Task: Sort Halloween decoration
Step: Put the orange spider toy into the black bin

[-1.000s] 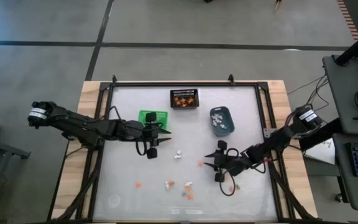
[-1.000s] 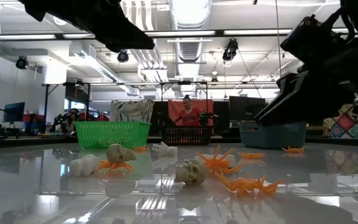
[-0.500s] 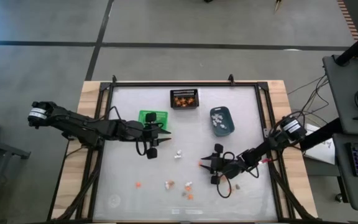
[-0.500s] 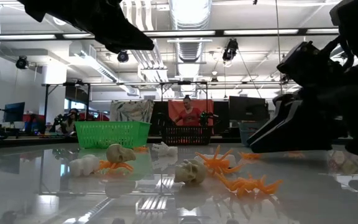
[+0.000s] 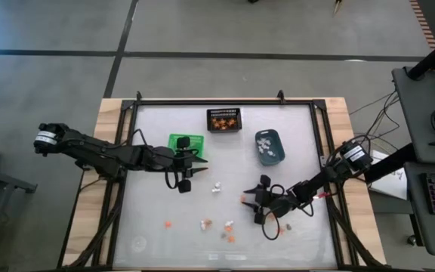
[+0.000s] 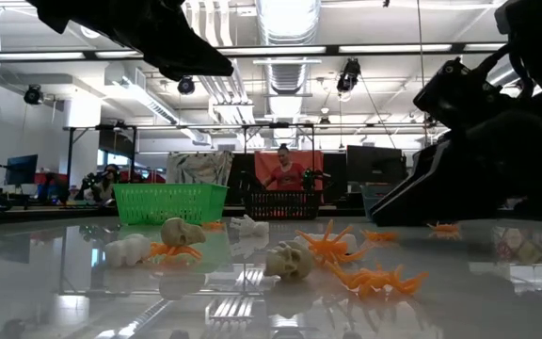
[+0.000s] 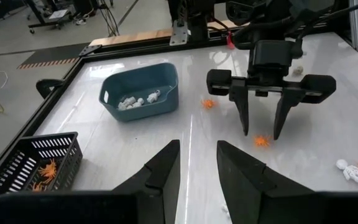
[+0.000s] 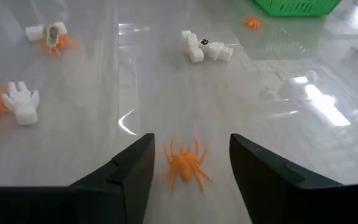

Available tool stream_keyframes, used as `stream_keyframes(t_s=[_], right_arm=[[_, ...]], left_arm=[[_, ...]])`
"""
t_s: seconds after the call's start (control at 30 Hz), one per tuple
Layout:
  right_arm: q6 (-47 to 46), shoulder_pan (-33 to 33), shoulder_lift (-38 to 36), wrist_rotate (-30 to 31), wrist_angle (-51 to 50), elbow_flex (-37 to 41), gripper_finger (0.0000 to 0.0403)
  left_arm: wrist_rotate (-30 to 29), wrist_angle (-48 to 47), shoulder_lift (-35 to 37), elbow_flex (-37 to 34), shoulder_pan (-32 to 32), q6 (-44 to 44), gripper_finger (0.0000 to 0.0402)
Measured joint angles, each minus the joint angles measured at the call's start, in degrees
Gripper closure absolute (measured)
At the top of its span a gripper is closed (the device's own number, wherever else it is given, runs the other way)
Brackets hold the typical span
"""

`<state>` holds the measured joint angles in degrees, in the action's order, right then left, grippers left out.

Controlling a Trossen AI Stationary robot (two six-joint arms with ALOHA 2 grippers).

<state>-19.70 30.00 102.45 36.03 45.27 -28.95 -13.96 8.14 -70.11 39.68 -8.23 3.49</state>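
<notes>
Right claw (image 8: 188, 171) is sitting with fingers wide apart around an orange spider (image 8: 186, 164) on the desk (image 5: 157, 234), right of centre, not gripping yet. Left claw (image 7: 192, 177) is hanging partly open, holding nothing, beside the green basket (image 5: 183, 142). Blue bin (image 7: 140, 90) is holding white bits, black basket (image 5: 223, 119) orange ones.

Tiny orange spiders (image 8: 185, 167), white skeletons (image 8: 207, 48) and tan skulls (image 6: 288, 260) lie scattered on the table
</notes>
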Motion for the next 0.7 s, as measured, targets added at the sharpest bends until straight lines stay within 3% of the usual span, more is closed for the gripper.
stream_keyframes(t_s=[0.3,0.7], right_arm=[[-0.75,-0.05,0.04,-2.21,-6.26,-1.57,0.0170],[-4.06,-2.12,-0.09,-6.08,-8.10,-1.90,0.0219]], left_arm=[[-0.01,0.00,0.00,0.00,0.00,0.00,0.0313],[-0.02,0.02,0.00,-0.02,0.00,0.02,0.0313]])
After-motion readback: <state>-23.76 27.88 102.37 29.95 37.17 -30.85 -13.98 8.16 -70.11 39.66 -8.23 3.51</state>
